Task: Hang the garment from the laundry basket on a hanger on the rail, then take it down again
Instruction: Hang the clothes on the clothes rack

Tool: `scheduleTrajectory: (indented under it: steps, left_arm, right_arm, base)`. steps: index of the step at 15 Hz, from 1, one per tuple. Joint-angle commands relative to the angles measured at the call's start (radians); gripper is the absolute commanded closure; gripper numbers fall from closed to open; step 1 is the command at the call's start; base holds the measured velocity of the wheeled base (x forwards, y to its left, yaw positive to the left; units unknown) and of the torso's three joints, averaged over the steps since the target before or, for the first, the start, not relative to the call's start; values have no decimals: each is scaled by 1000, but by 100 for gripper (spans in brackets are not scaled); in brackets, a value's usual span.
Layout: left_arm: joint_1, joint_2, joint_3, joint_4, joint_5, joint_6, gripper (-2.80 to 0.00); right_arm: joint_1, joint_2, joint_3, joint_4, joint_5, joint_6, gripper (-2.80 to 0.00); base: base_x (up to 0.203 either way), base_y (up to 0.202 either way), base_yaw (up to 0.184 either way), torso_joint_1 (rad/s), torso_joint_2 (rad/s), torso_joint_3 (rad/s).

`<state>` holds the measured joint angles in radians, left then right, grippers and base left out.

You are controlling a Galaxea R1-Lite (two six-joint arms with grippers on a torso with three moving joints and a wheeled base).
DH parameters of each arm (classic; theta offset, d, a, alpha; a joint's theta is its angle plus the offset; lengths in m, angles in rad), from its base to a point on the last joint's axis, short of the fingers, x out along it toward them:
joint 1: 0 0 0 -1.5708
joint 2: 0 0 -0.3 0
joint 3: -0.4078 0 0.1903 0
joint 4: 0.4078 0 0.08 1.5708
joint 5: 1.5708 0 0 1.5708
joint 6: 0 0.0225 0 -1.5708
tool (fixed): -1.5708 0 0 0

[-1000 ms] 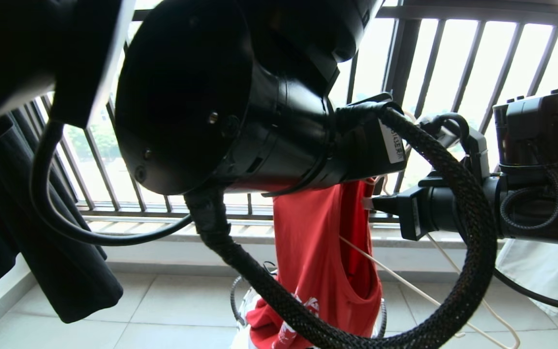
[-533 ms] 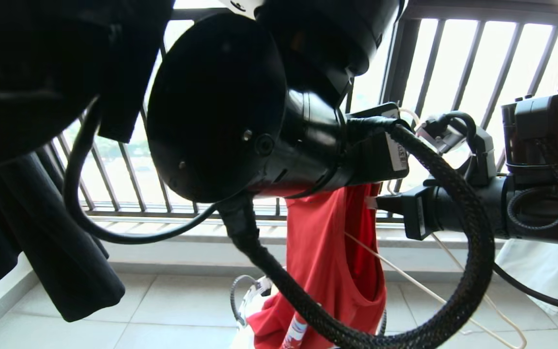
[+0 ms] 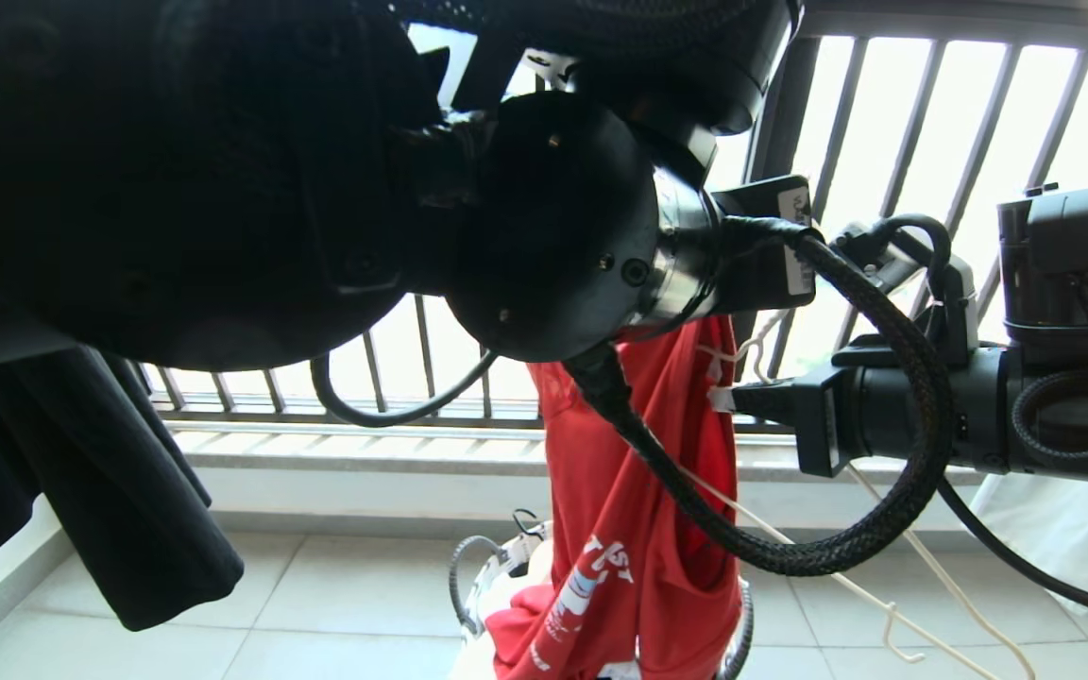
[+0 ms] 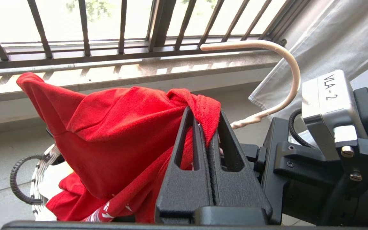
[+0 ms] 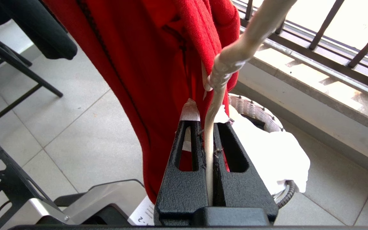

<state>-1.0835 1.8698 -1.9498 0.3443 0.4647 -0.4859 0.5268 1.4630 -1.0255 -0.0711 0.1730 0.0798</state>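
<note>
The garment (image 3: 629, 510), a red T-shirt with white print, hangs from near my grippers down into the laundry basket (image 3: 478, 576) on the floor. In the left wrist view my left gripper (image 4: 204, 110) is shut on a folded red edge of the garment (image 4: 113, 137), above the basket (image 4: 40, 172). My right gripper (image 5: 208, 123) is shut on the off-white wire hanger (image 5: 235, 51) just below its twisted neck, right beside the garment (image 5: 145, 64). The hanger's hook (image 4: 289, 64) curves up free. In the head view the right gripper (image 3: 719, 397) meets the cloth, and the left one is hidden behind its own wrist. The rail is out of view.
A black T-shirt (image 3: 128, 510) hangs at the left and a white cloth (image 3: 1063, 529) at the right. The dark barred window railing (image 3: 884, 142) stands behind. White fabric (image 5: 273, 153) lies in the basket (image 5: 254, 108). Black stand legs (image 5: 18, 80) cross the tiled floor.
My left arm has swung and rolled to the right across the head view. The garment has risen a little, so more of its print shows. The right arm has stayed still.
</note>
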Motion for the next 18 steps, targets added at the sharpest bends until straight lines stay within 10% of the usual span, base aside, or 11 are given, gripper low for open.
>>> scheduleTrajectory:
  steps: [1,14,15,16,18]
  left_arm:
    - [-22,24,0,-5,2,31,0]
    - [-101,-4,9,-1,-26,113,0]
    - [-101,-3,9,-1,-26,115,-43]
    - [-101,-4,9,1,-26,116,-280]
    - [-102,-8,9,5,-24,115,-280]
  right_arm:
    - [7,-15,8,-19,19,18,0]
    - [5,-10,26,-59,65,26,0]
    - [5,-12,27,-59,65,24,0]
    - [5,-13,27,-59,65,25,0]
    - [5,-13,25,-59,65,24,0]
  base:
    - [0,0,0,0,0,0]
    - [0,0,0,0,0,0]
    - [0,0,0,0,0,0]
    - [0,0,0,0,0,0]
    - [0,0,0,0,0,0]
